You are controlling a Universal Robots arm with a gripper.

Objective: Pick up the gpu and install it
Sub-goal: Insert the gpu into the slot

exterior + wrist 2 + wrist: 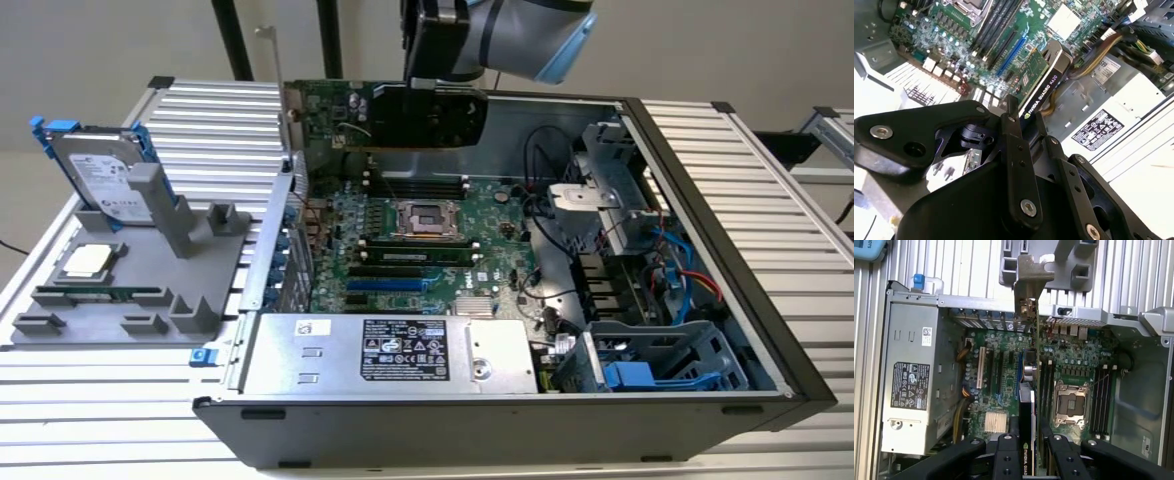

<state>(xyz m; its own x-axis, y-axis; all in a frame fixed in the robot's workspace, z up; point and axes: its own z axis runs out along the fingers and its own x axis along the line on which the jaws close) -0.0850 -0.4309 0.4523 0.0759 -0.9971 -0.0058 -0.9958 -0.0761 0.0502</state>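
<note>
My gripper (435,78) is shut on the gpu (414,120), a green card with a black cooler, and holds it in the air above the far part of the open computer case (507,415). The card's silver bracket (276,70) points toward the exterior view's left. In both wrist views the gpu (1041,75) (1026,405) is seen edge-on between the black fingers (1013,135) (1005,450). It hangs over the motherboard (400,260) and its slots, apart from them. The bracket (1029,285) sticks out past the case's rear wall.
A silver power supply (387,350) fills the case's near side. The processor socket (427,215) sits mid-board; a drive cage (667,360) and cables lie at the exterior view's right. At its left a grey fixture (134,320) holds a hard drive (100,175), a processor (87,262) and a memory stick (107,295).
</note>
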